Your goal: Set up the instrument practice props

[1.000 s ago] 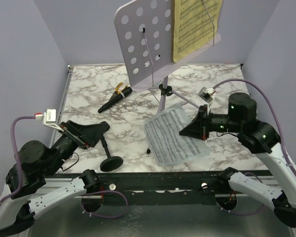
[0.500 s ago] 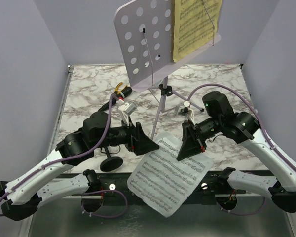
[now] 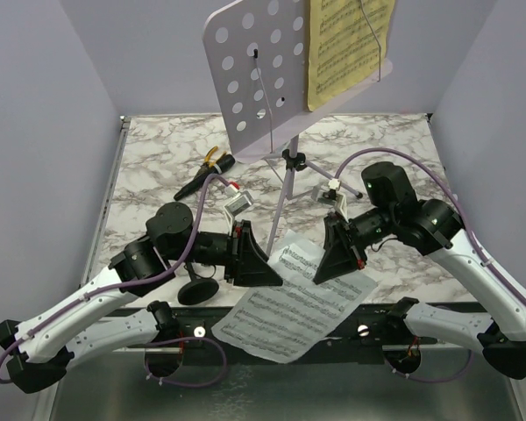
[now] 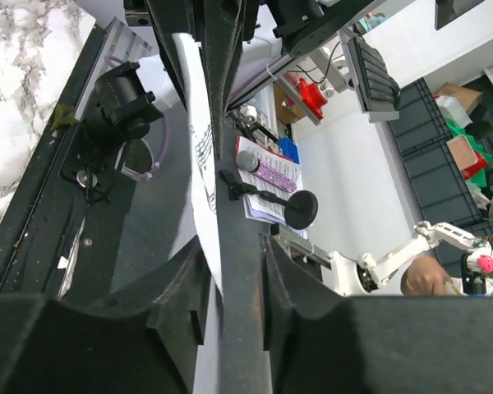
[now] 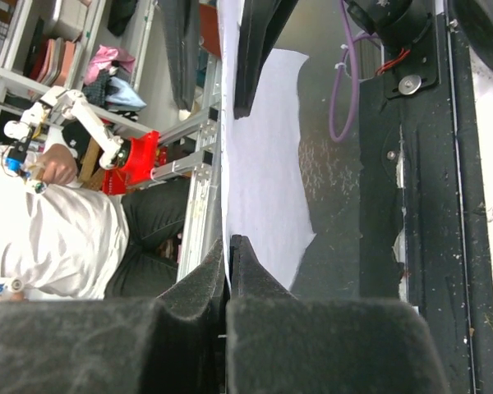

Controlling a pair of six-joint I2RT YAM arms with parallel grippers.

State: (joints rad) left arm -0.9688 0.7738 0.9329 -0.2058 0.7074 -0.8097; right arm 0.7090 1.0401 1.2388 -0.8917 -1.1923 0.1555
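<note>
The lilac music stand (image 3: 245, 70) rises at the back on its thin tripod (image 3: 287, 189), with a yellow sheet-music page (image 3: 346, 44) resting on it. My right gripper (image 3: 319, 277) is shut on a white sheet-music page (image 3: 289, 320), which hangs out past the table's front edge; the right wrist view shows the right gripper (image 5: 228, 242) pinching that white page (image 5: 263, 164). My left gripper (image 3: 277, 280) is at the page's left edge. In the left wrist view, the left gripper (image 4: 234, 271) has its jaws apart with the white page (image 4: 199, 164) in the gap. The black microphone (image 3: 197, 182) lies at the back left. The mic stand's round base (image 3: 197, 290) shows behind my left arm.
Yellow-handled pliers (image 3: 215, 159) lie touching the microphone's far end. The black front rail (image 3: 377, 317) runs under the hanging page. Lilac walls close in the left, right and back of the marble table (image 3: 158, 149).
The right gripper lifted the white page off the table and carried it towards the front edge. My left arm swung in from the left to the page, and its jaws have narrowed.
</note>
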